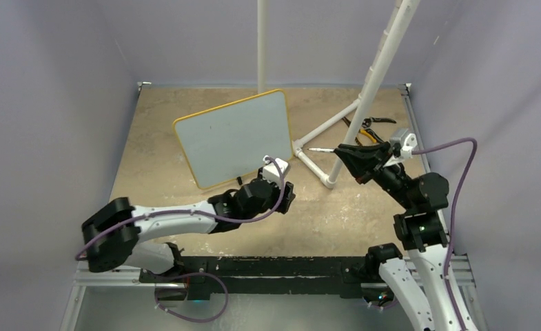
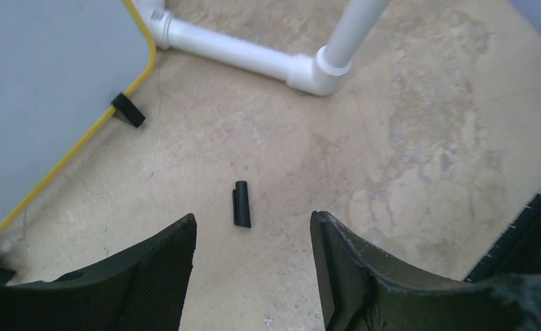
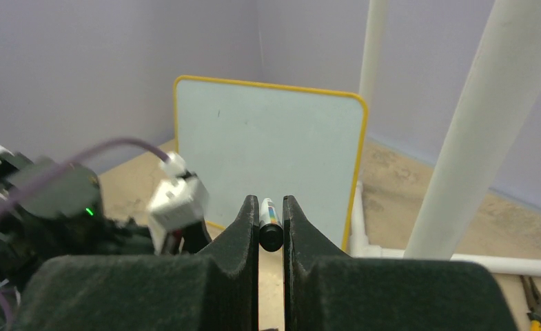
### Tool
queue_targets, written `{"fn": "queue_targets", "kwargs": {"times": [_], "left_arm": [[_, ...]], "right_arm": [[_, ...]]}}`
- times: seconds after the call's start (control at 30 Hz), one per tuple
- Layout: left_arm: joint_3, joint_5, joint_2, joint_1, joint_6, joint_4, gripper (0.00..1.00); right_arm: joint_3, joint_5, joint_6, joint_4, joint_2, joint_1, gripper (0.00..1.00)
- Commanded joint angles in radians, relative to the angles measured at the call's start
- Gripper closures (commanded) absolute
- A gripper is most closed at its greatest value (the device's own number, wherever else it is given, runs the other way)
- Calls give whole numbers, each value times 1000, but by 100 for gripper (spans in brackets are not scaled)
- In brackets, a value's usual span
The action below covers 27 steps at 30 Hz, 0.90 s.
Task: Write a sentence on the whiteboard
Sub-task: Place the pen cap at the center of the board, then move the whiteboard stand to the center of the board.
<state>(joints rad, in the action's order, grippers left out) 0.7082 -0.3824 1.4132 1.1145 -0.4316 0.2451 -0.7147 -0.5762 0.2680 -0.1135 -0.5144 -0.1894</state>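
Note:
The whiteboard (image 1: 233, 138) stands tilted at the back of the table, yellow-framed, and its face shows no writing (image 3: 267, 158); its corner and a black foot show in the left wrist view (image 2: 47, 89). My right gripper (image 1: 339, 150) (image 3: 271, 200) is shut on a marker (image 3: 270, 224), whose bare tip (image 1: 315, 149) points left toward the board's right edge, a short way off it. My left gripper (image 1: 288, 196) (image 2: 252, 216) is open low over the table, holding nothing. A small black marker cap (image 2: 240, 205) lies on the table just beyond its fingertips.
A white pipe frame (image 1: 374, 76) (image 2: 253, 55) rises right of the board, its base running along the table beside the board's corner. Yellow-handled pliers (image 1: 367, 127) lie behind it. Purple walls close in the table on three sides.

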Motion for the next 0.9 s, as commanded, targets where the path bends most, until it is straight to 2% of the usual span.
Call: {"fn": "queue_targets", "kwargs": {"times": [0.0, 0.13, 0.27, 0.53, 0.87], "left_arm": [[26, 158, -193, -1, 137, -130, 41], [98, 231, -343, -1, 226, -291, 41], [190, 254, -395, -1, 280, -365, 41], [344, 240, -257, -4, 461, -473, 40], [370, 324, -223, -62, 537, -491, 43]], "right_arm": [[0, -68, 0, 2, -71, -2, 100], [1, -122, -1, 6, -142, -11, 100], [6, -130, 3, -2, -195, -47, 100], [12, -145, 58, -97, -275, -153, 100], [-1, -248, 73, -124, -316, -179, 100]]}}
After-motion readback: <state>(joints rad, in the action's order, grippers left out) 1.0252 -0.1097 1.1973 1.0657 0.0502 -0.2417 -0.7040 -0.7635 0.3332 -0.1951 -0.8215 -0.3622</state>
